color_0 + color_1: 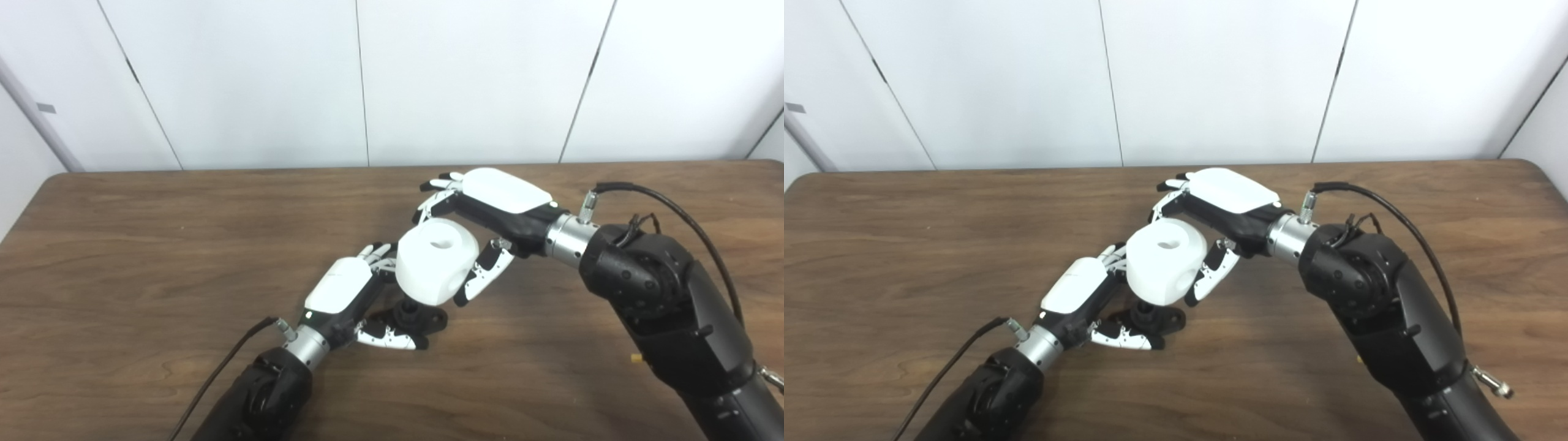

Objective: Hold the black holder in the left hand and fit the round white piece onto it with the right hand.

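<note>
We see our left robot hand (343, 294) low on the table (153, 245), thumb beside the base of the black holder (419, 318). Our right robot hand (484, 226) comes from the far right, pinching the round white piece (436, 260) between fingers and thumb. The piece is held just above the holder, tilted a little, so we think it is not yet fitted on.
</note>
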Available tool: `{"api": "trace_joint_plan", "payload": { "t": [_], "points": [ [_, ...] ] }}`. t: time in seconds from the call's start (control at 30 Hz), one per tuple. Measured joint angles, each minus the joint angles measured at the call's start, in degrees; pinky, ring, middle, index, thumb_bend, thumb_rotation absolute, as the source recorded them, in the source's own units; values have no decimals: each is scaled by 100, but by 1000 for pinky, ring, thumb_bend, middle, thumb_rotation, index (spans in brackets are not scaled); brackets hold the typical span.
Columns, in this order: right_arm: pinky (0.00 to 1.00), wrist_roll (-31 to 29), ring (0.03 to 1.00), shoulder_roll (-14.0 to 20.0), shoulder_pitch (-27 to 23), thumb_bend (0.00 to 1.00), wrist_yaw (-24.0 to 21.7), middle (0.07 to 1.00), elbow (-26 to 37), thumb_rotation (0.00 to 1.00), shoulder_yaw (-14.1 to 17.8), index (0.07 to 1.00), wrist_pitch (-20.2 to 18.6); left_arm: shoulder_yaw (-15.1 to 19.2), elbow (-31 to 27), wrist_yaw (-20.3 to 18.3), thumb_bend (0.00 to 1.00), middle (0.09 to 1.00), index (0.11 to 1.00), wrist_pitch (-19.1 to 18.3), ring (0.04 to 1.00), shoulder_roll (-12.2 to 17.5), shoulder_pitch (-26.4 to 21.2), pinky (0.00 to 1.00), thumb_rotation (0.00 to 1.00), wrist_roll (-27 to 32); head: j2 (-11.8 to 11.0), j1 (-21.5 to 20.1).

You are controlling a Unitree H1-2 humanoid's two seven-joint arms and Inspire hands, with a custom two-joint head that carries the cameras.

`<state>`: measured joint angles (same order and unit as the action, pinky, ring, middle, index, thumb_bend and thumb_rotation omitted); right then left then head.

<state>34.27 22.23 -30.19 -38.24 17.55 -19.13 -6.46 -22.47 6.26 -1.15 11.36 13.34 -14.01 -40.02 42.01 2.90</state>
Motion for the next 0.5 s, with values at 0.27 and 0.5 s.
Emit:
{"api": "trace_joint_plan", "payload": {
  "t": [0.27, 0.5],
  "points": [
    [1000, 14, 936, -40, 24, 517, -4, 771, -1, 142, -110, 482, -12, 3, -3, -3, 524, 806, 482, -4, 967, -2, 0, 1000, 54, -4, 18, 35],
    [1000, 20, 931, -121, 115, 516, 10, 767, -31, 143, -186, 482, 27, 3, -4, -3, 524, 807, 482, -7, 969, -3, 0, 1000, 53, -8, 26, 70]
  ]
}}
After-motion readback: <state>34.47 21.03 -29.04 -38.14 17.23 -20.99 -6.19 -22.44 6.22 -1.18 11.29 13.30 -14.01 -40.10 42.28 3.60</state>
